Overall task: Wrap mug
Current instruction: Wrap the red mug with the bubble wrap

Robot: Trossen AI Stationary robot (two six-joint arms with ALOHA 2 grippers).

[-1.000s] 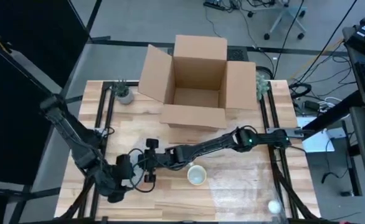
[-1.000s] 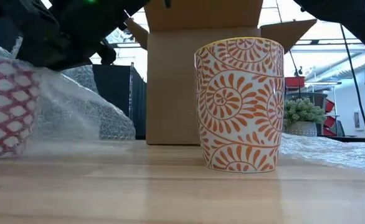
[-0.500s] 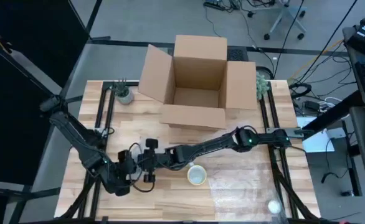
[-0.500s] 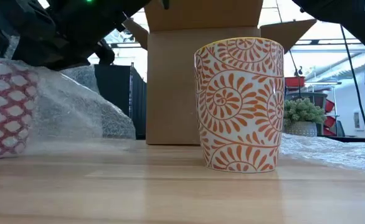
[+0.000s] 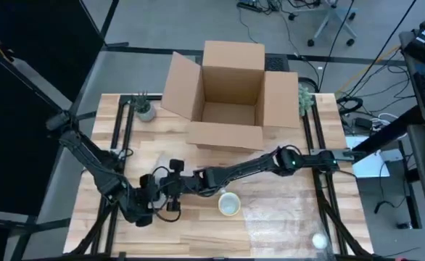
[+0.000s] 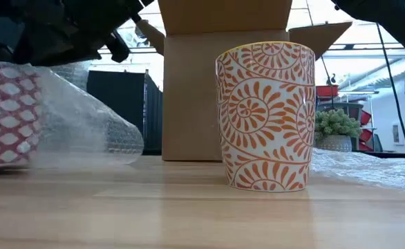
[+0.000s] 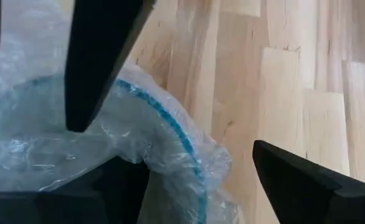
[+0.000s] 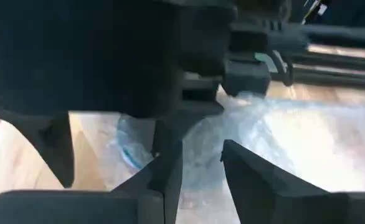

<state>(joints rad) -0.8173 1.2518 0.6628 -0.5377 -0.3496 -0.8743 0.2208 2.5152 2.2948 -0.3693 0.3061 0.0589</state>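
Bubble wrap (image 6: 85, 135) covers the red-and-white patterned mug (image 6: 5, 114) at the front-left of the wooden surface (image 5: 285, 217), where I have both arms meeting. In the high view the left tool (image 5: 149, 197) comes in from the left edge and the right tool (image 5: 170, 190) reaches across from the right side, the 2 almost touching over the bundle. Through the left wrist camera I see crinkled clear wrap with a blue rim showing through it, and the dark fingers (image 7: 101, 56) stand well apart around the bundle, so that tool is wide. Through the right wrist camera the fingers (image 8: 170, 168) stand close together with wrap showing between them; whether they pinch the wrap or just sit narrow I cannot tell. An orange swirl-patterned cup (image 6: 266, 116) stands upright and bare near the middle front of the surface, apart from both tools. Behind it sits an open cardboard box (image 5: 229, 94) with its flaps spread. A small potted plant (image 5: 146, 109) stands at the back-left corner, another (image 5: 304, 98) at the back-right.
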